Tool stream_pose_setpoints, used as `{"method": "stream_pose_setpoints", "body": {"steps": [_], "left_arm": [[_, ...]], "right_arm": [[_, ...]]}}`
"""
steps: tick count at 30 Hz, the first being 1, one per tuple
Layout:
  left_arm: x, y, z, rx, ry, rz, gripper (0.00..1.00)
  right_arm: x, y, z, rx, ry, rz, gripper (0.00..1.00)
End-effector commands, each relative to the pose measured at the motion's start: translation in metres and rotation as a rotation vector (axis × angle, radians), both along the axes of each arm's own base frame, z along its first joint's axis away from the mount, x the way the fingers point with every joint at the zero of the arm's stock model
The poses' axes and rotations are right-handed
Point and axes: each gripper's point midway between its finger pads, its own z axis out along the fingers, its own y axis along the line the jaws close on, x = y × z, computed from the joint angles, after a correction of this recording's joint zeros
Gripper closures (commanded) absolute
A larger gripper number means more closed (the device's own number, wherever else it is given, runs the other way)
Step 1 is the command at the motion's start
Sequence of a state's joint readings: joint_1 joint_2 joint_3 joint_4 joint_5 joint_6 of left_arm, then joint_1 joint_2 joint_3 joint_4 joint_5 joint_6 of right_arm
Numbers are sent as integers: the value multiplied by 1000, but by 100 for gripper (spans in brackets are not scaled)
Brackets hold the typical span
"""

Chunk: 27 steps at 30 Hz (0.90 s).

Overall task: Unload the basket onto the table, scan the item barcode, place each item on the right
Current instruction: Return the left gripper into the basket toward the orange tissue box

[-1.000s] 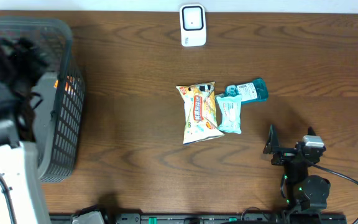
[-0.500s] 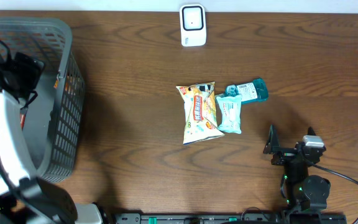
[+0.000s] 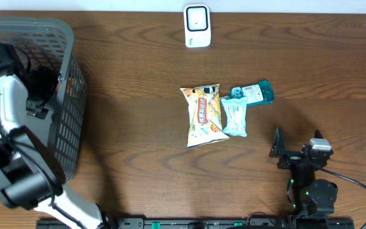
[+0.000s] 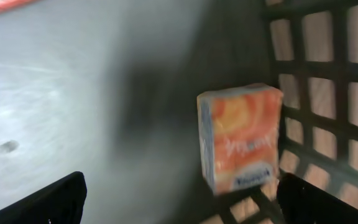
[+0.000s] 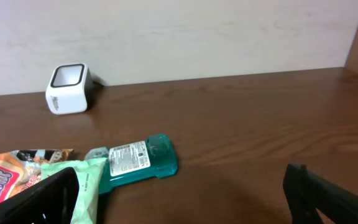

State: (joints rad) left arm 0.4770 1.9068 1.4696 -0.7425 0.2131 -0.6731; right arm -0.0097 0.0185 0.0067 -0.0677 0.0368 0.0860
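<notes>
Dark wood table (image 3: 132,95) (pale wall (image 5: 197,37) behind)

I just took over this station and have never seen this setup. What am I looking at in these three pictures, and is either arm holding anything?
You see two robot arms at a wooden table, each ending in a two-finger pincer. The overhead picture looks straight down. The left arm reaches into the grey basket at the left edge; the right arm rests near the front right. Mid-table lie a yellow snack bag, a pale green wipes pack and a teal bottle lying flat. A white scanner stands at the far edge. The left wrist picture looks inside the basket at an orange carton, between the open fingers of the left pincer but not gripped. The right wrist picture looks across the table; the right pincer is open and empty.
</notes>
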Motion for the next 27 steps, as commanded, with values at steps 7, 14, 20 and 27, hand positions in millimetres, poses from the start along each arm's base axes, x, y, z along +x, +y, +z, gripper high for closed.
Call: {"method": "stream_pose_setpoints", "body": {"steps": [7, 14, 20, 27], "left_arm": [[7, -4, -41, -63, 49, -36, 2], [15, -12, -46, -51, 39, -77, 2], [18, -18, -47, -13, 53, -104, 12], [18, -19, -48, 17, 68, -114, 34]], "right_arm": [[0, -1, -2, -13, 6, -1, 1], [0, -1, -2, -13, 6, 0, 1], [0, -1, -2, -13, 6, 0, 1], [0, -1, -2, -13, 6, 0, 1]]}}
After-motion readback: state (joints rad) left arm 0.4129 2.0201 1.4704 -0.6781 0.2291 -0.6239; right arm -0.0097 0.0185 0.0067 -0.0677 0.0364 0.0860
